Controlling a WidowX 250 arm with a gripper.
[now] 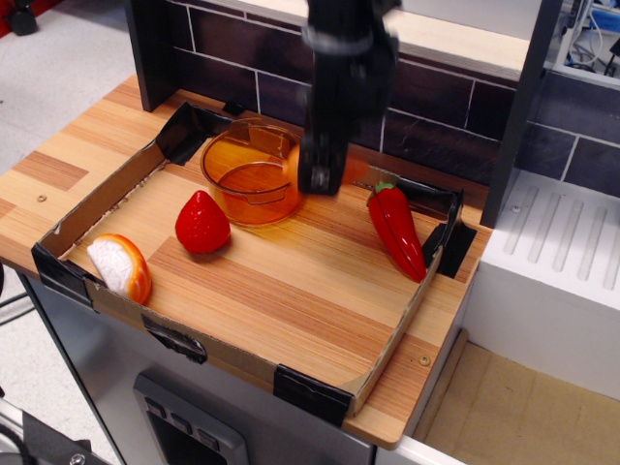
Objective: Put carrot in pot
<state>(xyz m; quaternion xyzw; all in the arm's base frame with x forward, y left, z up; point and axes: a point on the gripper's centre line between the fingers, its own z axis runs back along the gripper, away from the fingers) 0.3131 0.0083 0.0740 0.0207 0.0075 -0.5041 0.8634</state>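
Even, bright indoor light; soft shadows are cast. The arm (pixel 339 87) is motion-blurred; the rest is rendered sharp.

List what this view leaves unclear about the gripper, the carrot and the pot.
- Gripper: motion-blurred, so the jaws' stance cannot be told.
- Carrot: only orange slivers show beside the gripper, which hides the rest; the grip itself is unseen.
- Pot: the gripper covers its right rim, so whether the carrot is over the opening is unclear.
- Arm above the gripper: cut off by the top edge.
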